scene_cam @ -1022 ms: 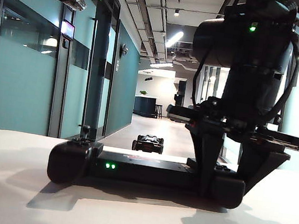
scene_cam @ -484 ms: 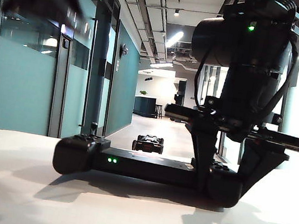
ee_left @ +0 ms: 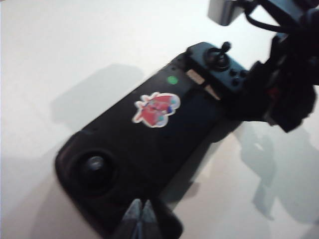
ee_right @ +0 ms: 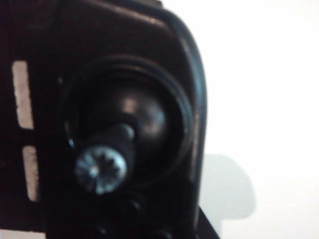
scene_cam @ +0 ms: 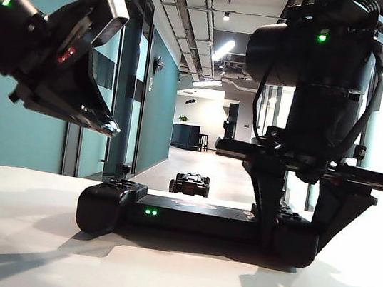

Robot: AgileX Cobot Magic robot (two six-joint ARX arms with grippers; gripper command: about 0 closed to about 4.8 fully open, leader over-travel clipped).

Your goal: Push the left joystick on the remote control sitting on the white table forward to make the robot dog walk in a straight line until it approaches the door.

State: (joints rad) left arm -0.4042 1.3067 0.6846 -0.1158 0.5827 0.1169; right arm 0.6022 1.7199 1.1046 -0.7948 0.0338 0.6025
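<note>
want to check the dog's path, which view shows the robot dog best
The exterior view: the robot dog stands on the corridor floor beyond the remote control, small but unobstructed. The left wrist view shows only the remote, white table and robot grippers and arm; the right wrist view shows just a close-up thumbstick. Neither shows the dog.

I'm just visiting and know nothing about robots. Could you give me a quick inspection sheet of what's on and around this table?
Surface: white table, smooth, shadowed.
Job's things: remote control rests on it, green lights on; left joystick upright, untouched; robot dog on the corridor floor beyond.
Clutter: nothing seen.
Grippers: left gripper shut, hovering above the remote control's left end; right gripper clamps its right end.
Cables: black cable loops along the right arm.
Surroundings: teal glass walls, ceiling lights.
</note>
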